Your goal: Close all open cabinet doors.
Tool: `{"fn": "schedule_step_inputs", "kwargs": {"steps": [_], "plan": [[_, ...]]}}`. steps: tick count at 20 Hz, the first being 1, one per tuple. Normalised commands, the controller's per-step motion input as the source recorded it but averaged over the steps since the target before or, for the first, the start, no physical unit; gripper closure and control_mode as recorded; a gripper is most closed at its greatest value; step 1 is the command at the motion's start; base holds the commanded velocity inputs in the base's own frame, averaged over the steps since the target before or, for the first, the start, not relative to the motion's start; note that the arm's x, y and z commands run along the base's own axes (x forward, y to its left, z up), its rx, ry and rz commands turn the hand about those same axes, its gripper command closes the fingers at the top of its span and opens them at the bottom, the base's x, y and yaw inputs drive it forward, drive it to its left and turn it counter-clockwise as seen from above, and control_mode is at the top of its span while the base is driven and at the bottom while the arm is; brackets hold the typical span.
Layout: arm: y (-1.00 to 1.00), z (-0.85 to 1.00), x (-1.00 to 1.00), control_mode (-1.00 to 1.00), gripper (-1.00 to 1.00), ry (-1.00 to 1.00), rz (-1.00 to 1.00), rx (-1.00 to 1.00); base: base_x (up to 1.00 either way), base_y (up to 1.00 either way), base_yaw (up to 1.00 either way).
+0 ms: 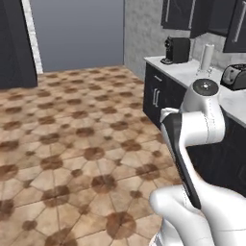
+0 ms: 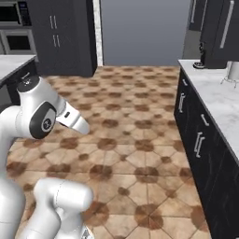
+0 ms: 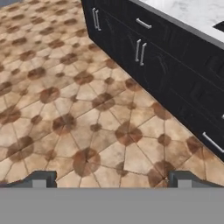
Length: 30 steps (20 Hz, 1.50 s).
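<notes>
Tall black upper cabinet doors (image 1: 178, 13) with long silver handles hang above the marble counter (image 1: 190, 72) at the right. In the right base view one black door (image 2: 215, 32) looks swung out over the counter, its silver bar handle (image 2: 227, 23) facing me. My arm is folded low in front of the base, well short of the doors. In the hand view my gripper (image 3: 111, 181) is open and holds nothing. It points down at the tiled floor beside the lower black cabinet fronts (image 3: 153, 61).
On the counter stand a coffee machine (image 1: 177, 49), a paper towel roll (image 1: 207, 57) and a toaster (image 1: 234, 77). Tall black cabinets with built-in ovens (image 2: 18, 28) stand at the left. The brown tiled floor (image 1: 77, 144) spreads wide between them.
</notes>
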Motion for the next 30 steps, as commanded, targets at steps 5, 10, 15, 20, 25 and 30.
{"fn": "schedule_step_inputs", "kwargs": {"steps": [5,10,15,20,25,30], "plan": [[0.00,0.00,0.00,1.00,-1.00,0.00,0.00,0.00,0.78,0.13,-0.15],[0.00,0.00,0.00,1.00,-1.00,0.00,0.00,0.00,0.85,0.10,-0.06],[0.00,0.00,0.00,1.00,-1.00,0.00,0.00,0.00,0.89,0.10,-0.02],[0.00,0.00,0.00,1.00,-1.00,0.00,0.00,0.00,0.74,0.16,-0.31],[0.00,0.00,0.00,1.00,-1.00,0.00,0.00,0.00,0.63,0.19,-0.46],[0.00,0.00,0.00,1.00,-1.00,0.00,0.00,0.00,0.54,0.22,-0.55]]}}
